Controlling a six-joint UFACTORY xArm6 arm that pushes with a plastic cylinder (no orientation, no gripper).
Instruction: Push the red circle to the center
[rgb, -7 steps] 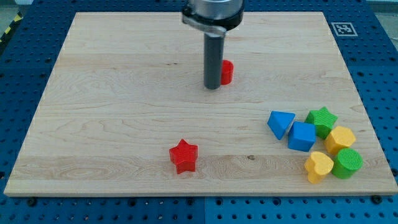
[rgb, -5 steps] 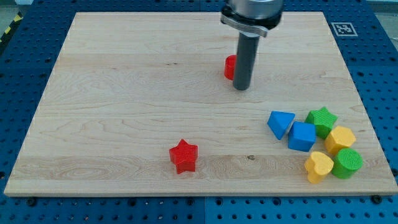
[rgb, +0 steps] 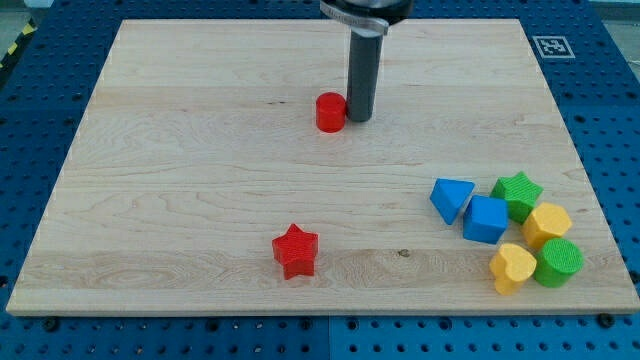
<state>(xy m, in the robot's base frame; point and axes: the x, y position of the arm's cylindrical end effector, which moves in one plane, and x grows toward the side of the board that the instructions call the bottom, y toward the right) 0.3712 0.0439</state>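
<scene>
My tip (rgb: 359, 120) touches the red circle (rgb: 330, 112) on its right (toward the desk's top edge). There are no fingers, just a bare rod

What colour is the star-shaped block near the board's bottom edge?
Red. The star block shows clearly in the camera view.

Nothing readable is showing up anywhere, honestly: no words, brands or numbers. The only sign-like thing is a small black-and-white square marker (rgb: 551, 46) sitting on the desk (rgb: 200, 200) at the view's top right corner, looking like a fiducial tag pattern, and it isn't carrying any legible characters.
</scene>
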